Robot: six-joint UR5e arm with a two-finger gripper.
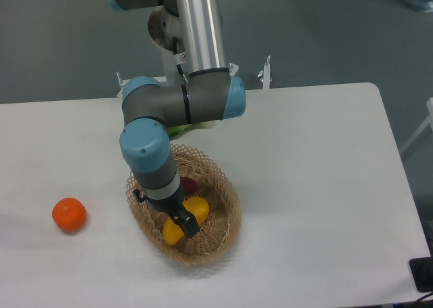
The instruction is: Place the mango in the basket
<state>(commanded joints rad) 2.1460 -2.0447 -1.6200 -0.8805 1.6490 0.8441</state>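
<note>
- The hand (184,223) is reaching down into the basket (226,230), its dark fingers straddling the mango (196,208) and appearing to be pinching it across the middle.
- The mango is lying inside the basket, yellow body showing on both sides of the fingers, one end toward the front rim, the other toward the centre. Whether it is resting on the wicker floor or being held just off it, I cannot tell.
- A small purple-red piece (190,185) is showing in the basket just behind the mango, partly hidden by the wrist.
- The basket is sitting on the white worktop (318,172), near the front edge, its lacy rim showing on the right and front sides.
- The arm (145,152) is standing over the back left part of the basket, covering that part of the rim.
- A round orange fruit (69,214) is sitting on the worktop well apart, to the left of the basket.
- Something green (183,128) is peeking out behind the arm's elbow; too hidden to identify.
</note>
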